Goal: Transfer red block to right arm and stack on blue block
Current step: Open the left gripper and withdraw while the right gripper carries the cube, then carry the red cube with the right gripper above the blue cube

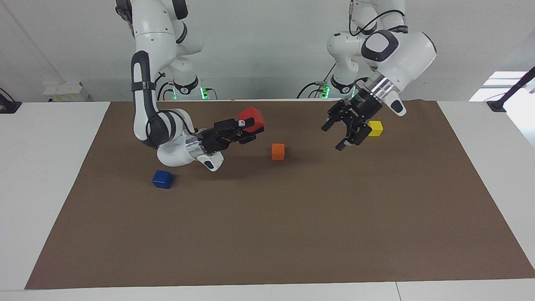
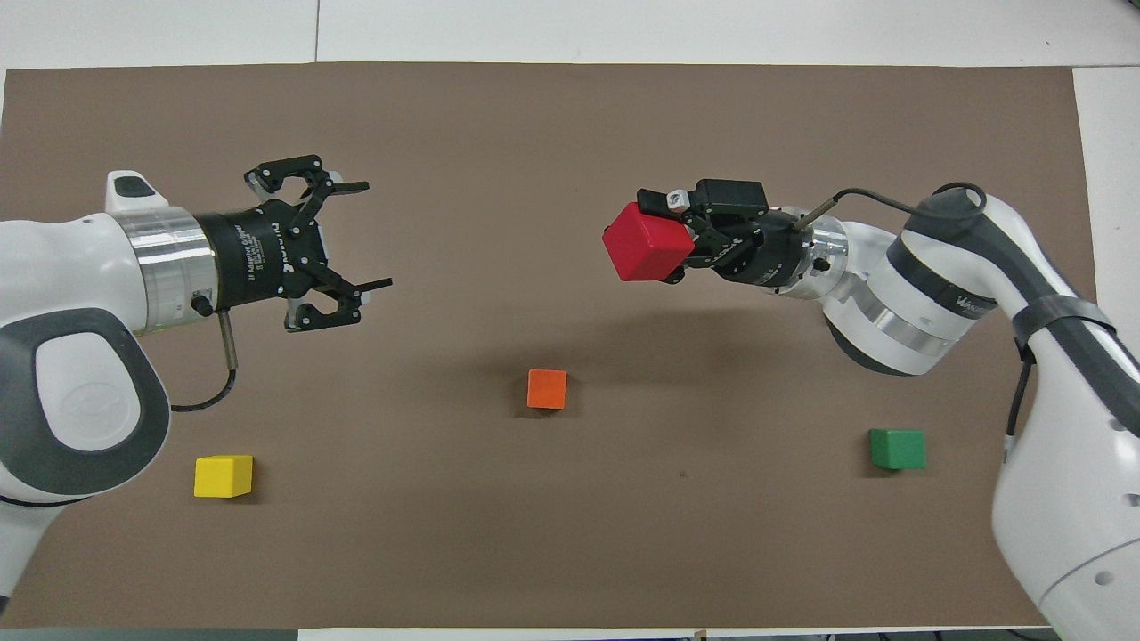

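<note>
The red block (image 1: 252, 117) (image 2: 643, 242) hangs in the air, tilted, with my right gripper (image 1: 250, 124) (image 2: 663, 239) shut on it, over the mat toward the right arm's end, beside the orange cube. The blue block (image 1: 162, 179) sits on the mat just past the right arm's wrist, farther from the robots; the arm hides it in the overhead view. My left gripper (image 1: 332, 136) (image 2: 374, 236) is open and holds nothing, raised over the mat near the yellow cube.
An orange cube (image 1: 278, 151) (image 2: 547, 389) lies mid-mat. A yellow cube (image 1: 375, 128) (image 2: 223, 475) lies toward the left arm's end. A green cube (image 2: 898, 449) sits near the right arm's base. A brown mat (image 1: 292, 230) covers the table.
</note>
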Controlling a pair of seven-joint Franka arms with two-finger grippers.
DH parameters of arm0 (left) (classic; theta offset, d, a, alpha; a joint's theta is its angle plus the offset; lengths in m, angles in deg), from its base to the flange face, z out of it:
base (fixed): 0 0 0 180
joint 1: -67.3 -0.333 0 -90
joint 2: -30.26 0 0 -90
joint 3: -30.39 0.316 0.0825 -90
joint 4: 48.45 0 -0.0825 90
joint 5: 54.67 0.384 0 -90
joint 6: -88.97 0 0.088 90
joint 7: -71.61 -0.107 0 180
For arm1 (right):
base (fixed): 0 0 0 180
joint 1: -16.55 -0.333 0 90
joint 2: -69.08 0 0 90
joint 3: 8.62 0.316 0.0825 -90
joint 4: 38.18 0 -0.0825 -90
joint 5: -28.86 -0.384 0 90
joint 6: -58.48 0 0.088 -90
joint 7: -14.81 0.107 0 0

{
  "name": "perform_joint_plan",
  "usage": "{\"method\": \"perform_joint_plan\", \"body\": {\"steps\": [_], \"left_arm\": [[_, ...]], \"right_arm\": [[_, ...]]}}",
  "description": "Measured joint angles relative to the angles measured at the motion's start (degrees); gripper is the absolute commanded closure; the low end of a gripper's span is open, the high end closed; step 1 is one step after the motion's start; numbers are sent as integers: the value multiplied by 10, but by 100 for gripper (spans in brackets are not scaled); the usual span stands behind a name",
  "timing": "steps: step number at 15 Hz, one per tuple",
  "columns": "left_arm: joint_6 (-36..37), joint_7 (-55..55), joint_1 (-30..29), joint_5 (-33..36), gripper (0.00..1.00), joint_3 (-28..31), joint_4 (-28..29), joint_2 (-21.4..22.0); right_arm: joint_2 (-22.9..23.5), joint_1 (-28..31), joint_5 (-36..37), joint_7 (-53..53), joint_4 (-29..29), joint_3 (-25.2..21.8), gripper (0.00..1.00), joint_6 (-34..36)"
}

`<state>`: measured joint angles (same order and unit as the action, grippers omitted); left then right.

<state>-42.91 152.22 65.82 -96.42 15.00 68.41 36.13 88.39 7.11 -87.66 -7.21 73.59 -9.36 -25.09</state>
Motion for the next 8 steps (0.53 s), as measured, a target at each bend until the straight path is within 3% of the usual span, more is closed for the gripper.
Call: {"method": "perform_joint_plan", "body": {"steps": [4,8], "left_arm": [[62,-117,-43,155,0,0,-22,-13],[175,-310,-67,329,0,1,-84,-49]], "right_arm": [[-68,56,238,195,-74,-3,100,-144],[-102,81,544,354,-181,-6,100,-188]]}}
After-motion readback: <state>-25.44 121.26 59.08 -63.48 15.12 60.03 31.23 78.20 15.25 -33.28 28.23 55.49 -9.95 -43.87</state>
